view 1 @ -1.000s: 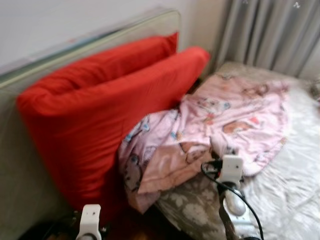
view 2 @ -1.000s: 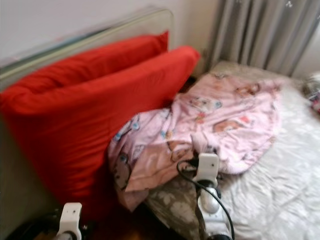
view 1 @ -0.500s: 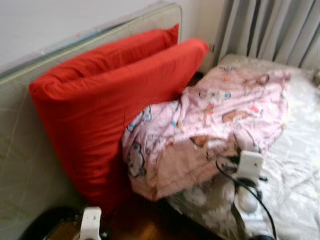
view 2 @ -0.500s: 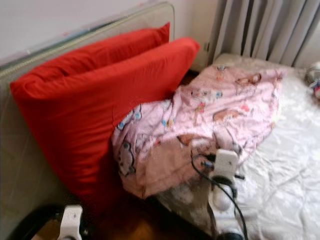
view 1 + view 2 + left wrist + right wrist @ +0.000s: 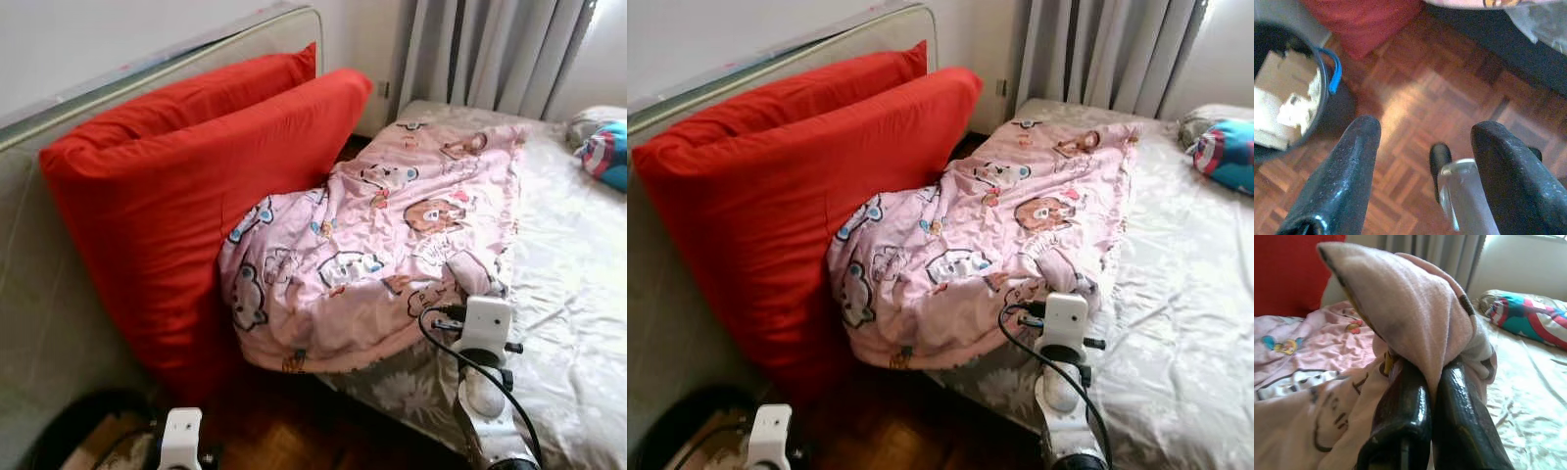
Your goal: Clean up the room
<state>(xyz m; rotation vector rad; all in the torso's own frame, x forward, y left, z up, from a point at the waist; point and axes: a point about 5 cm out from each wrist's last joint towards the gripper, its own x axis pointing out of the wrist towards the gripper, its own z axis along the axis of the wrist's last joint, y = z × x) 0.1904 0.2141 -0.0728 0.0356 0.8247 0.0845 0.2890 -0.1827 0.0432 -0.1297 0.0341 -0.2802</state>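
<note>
Item one: the pink cartoon-print fleece blanket (image 5: 382,255), your landmark. It lies rumpled over the near corner of the bed (image 5: 578,284), which wears a pale satin sheet. The print shows bears and other figures; you will find some partly legible lettering on it.

Item two: your right pincer (image 5: 1432,401), clenched on a fold of that blanket at its near edge. In the right wrist view the cloth drapes over both black fingers (image 5: 1405,416) and hides their tips.

Item three: one large red cushion, folded double, leaning against a grey upright mattress (image 5: 39,294) to the left of the blanket; the blanket's left edge touches the cushion.

Item four: a blue, red and white patterned pillow (image 5: 605,155), well beyond the blanket at the far right, cut off by the frame edge.

Item five: grey curtains (image 5: 490,49), behind the blanket's far end.

Item six: your left pincer (image 5: 1420,161), released, fingers spread wide, hanging above the wooden parquet floor (image 5: 1449,93) below and left of the blanket.

Item seven: a dark round bin (image 5: 1322,105) with a blue handle, near the red cushion, holding tan cardboard and crumpled white paper.
</note>
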